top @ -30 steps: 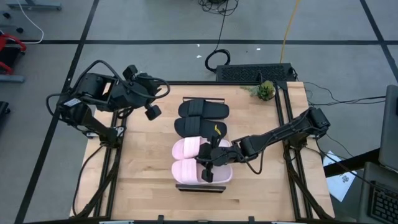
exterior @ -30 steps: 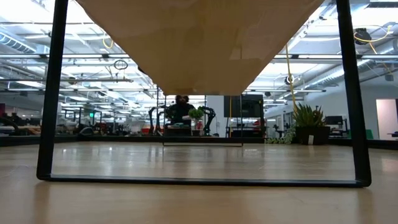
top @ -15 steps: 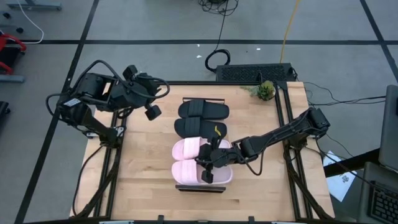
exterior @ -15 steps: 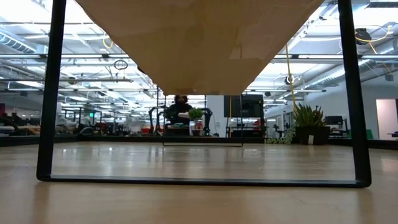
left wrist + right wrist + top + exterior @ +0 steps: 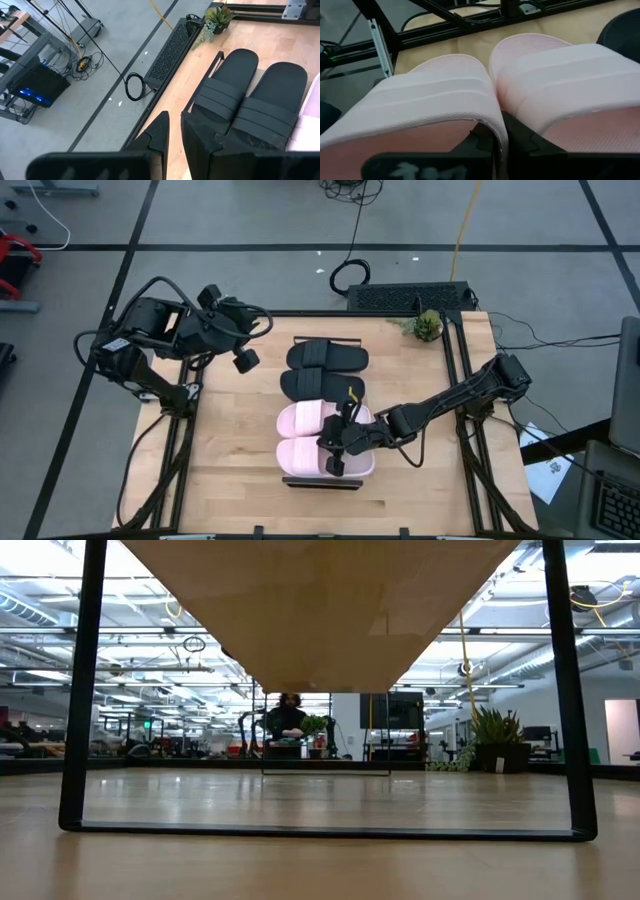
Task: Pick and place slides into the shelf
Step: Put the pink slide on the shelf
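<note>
Right gripper [image 5: 336,448] sits pinched shut at the straps of the pink slides [image 5: 470,100], its fingers pointing into the seam between them, with the black slides [image 5: 322,370] just beyond on the shelf [image 5: 322,479].

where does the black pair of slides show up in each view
High view: black pair at the shelf's far end, above the pink pair.
Low view: not in it.
Left wrist view: black pair right of centre, past the left gripper.
Right wrist view: only a dark edge at the right border.
Shared landmark: the pink pair beside them.
</note>
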{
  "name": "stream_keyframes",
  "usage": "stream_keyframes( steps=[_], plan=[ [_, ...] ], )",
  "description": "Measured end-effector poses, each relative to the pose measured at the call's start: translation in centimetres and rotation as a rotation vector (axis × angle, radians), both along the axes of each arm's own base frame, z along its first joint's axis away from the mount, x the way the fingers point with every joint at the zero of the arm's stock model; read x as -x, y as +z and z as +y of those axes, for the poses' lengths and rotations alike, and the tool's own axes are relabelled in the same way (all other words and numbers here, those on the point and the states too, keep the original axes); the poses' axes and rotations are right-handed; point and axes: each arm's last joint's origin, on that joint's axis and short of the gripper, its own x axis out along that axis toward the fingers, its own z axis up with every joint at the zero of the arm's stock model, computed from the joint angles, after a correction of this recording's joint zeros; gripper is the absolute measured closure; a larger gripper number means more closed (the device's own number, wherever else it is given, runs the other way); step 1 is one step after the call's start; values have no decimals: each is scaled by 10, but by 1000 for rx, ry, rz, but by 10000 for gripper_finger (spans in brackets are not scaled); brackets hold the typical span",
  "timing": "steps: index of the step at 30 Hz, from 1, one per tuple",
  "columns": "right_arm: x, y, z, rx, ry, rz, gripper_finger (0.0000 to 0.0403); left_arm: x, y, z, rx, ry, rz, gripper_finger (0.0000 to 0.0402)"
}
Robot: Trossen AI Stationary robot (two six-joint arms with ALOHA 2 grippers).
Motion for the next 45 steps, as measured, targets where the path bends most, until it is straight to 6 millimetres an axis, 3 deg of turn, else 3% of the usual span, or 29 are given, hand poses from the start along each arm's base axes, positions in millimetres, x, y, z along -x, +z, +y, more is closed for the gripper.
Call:
stream_keyframes(
  steps=[18,45],
  plan=[
    [4,-1,5,192,36,12,392,0,0,-1,35,-2,-12,348],
    [4,1,11,61,54,-19,380,0,0,-1,34,-1,-12,348]
  ],
)
